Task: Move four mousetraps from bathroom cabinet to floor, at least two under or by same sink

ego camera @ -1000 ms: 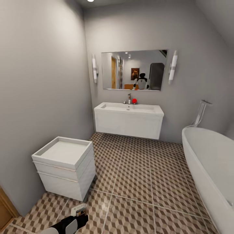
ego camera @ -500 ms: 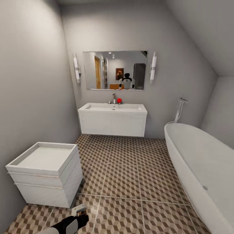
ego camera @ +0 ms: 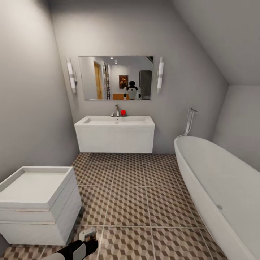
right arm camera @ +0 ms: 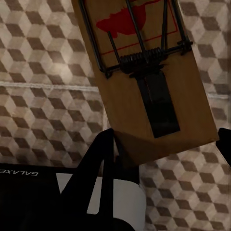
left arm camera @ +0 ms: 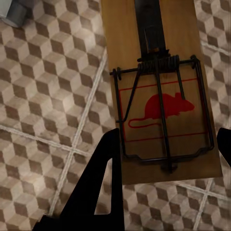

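Observation:
A wooden mousetrap [left arm camera: 163, 120] with a red mouse print and a black wire spring sits between the dark fingers of my left gripper [left arm camera: 166, 159], which is shut on it above the bathroom floor [left arm camera: 48, 96]. A second mousetrap [right arm camera: 144, 86] is held the same way in my right gripper [right arm camera: 163, 154]. In the head view my left gripper [ego camera: 88, 240] shows at the bottom edge, low over the cube-patterned bathroom floor [ego camera: 137, 195]. A white sink [ego camera: 115, 121] hangs on the back wall, and a white drawer cabinet stands near left. The cabinet is in view.
A long white bathtub [ego camera: 220, 180] runs along the right side. A mirror [ego camera: 115, 77] with two wall lamps hangs over the back sink, and a red thing [ego camera: 123, 112] sits by its tap. Grey walls close in the left and back. Tiled floor lies open between tub, sink and cabinet.
The camera has turned and moved, so the sink and the cabinet slid left in the picture and more of the bathtub and sloped right wall shows. My left arm keeps its place in the picture.

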